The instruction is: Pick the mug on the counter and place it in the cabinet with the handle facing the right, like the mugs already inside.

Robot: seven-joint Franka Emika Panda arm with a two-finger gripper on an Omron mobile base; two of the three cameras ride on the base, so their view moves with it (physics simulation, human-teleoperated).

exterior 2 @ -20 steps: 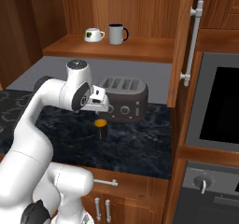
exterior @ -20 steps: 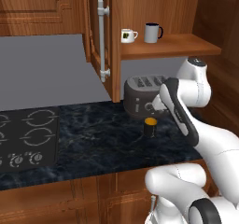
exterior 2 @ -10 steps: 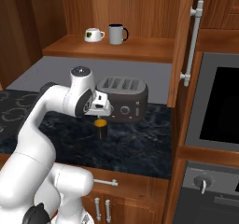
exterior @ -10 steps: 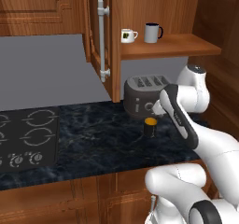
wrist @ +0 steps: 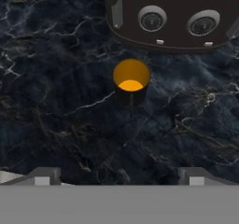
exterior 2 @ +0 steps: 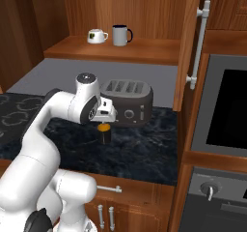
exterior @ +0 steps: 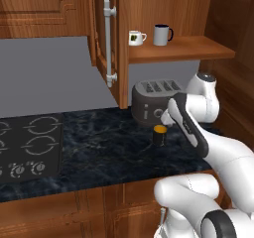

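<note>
The small black mug (exterior: 159, 135) (exterior 2: 104, 134) with an orange-yellow inside stands upright on the dark marbled counter (exterior: 89, 148) (exterior 2: 144, 151), just in front of a toaster. My gripper (exterior: 167, 121) (exterior 2: 103, 121) hangs above and short of it, apart from it. In the hand view the mug (wrist: 131, 80) is centred, its black handle (wrist: 131, 100) turned toward the lower edge. The gripper (wrist: 119, 175) is open, its fingertips (wrist: 44, 174) wide apart with nothing between them. The wooden cabinet shelf (exterior: 188, 48) (exterior 2: 144, 50) is above, its door (exterior: 105, 38) swung open.
A grey mug (exterior: 162, 34) (exterior 2: 121, 35) and a white mug (exterior: 135, 37) (exterior 2: 97, 36) stand on the cabinet shelf. A dark toaster (exterior: 154, 100) (exterior 2: 130, 103) (wrist: 172, 13) sits close behind the black mug. A stovetop (exterior: 25, 148) lies left; an oven (exterior 2: 226, 110) is right.
The hand has come down and slightly left, closer to the mug. The mug has stayed put and the jaws have stayed open.
</note>
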